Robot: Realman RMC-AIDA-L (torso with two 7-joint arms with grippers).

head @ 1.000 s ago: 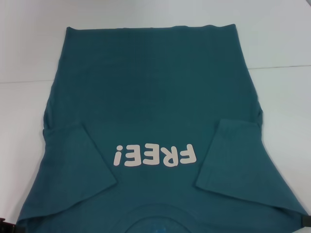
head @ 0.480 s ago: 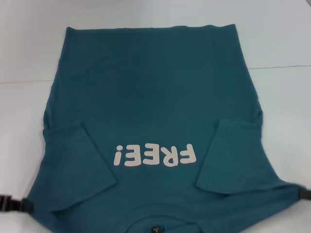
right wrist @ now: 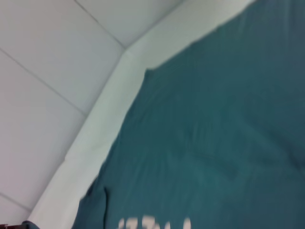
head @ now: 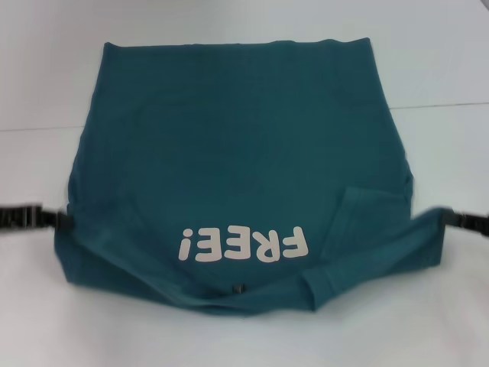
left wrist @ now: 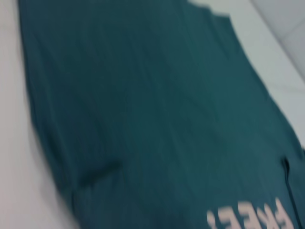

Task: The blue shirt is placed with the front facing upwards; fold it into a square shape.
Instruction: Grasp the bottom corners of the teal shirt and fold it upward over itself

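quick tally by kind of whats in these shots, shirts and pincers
blue shirt: 1
pincers: 2, the left pincer and the right pincer, each at a side edge of the shirt
total: 3

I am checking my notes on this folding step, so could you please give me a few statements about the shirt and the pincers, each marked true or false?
1. The blue shirt lies on a white table. True.
2. The white "FREE!" print is covered by folded cloth. False: it shows in full.
3. The left pincer is at the shirt's side edge. True.
4. The right pincer hangs high above the shirt's far hem. False: it is at the near side edge.
5. The near collar edge is folded over toward the print. True.
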